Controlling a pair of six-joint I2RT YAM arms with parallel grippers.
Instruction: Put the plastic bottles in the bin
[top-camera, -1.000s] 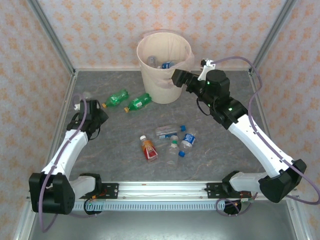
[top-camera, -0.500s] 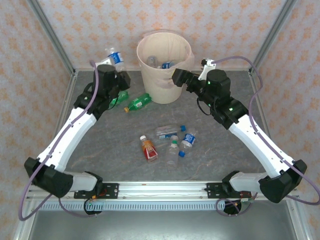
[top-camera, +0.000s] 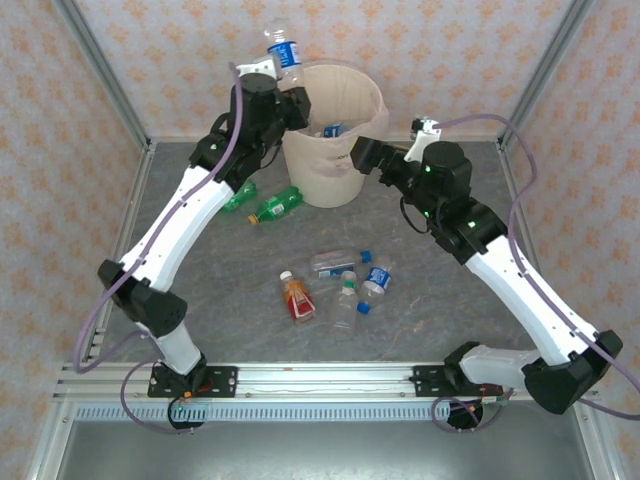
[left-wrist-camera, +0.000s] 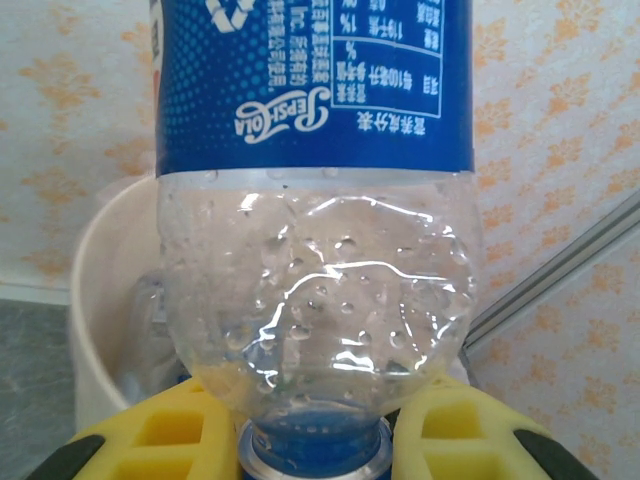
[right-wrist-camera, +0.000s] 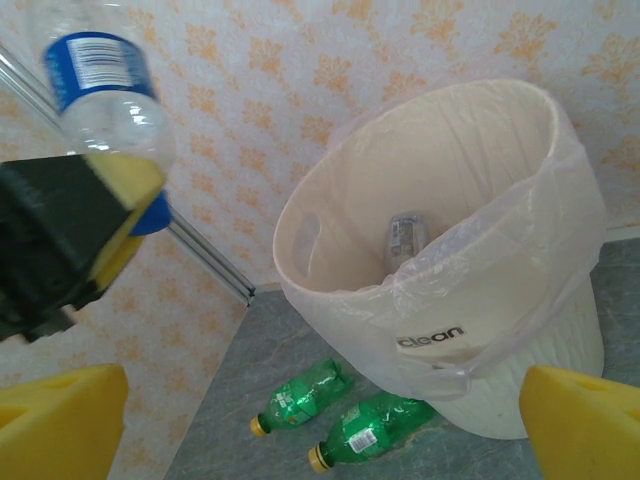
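My left gripper (top-camera: 289, 88) clenched a blue-labelled bottle (top-camera: 284, 50) by its neck over the bin (top-camera: 340, 172) rim; my right gripper (top-camera: 360, 156) gaped beside it

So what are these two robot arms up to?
They are clearing plastic bottles into the bin. The left arm has a blue-labelled bottle clamped by its cap end in its jaws, raised near the bin's rim and not yet dropped. The right arm hovers beside the bin, jaws open and empty. A few bottles lie inside; two green bottles and a cluster of others lie on the table.
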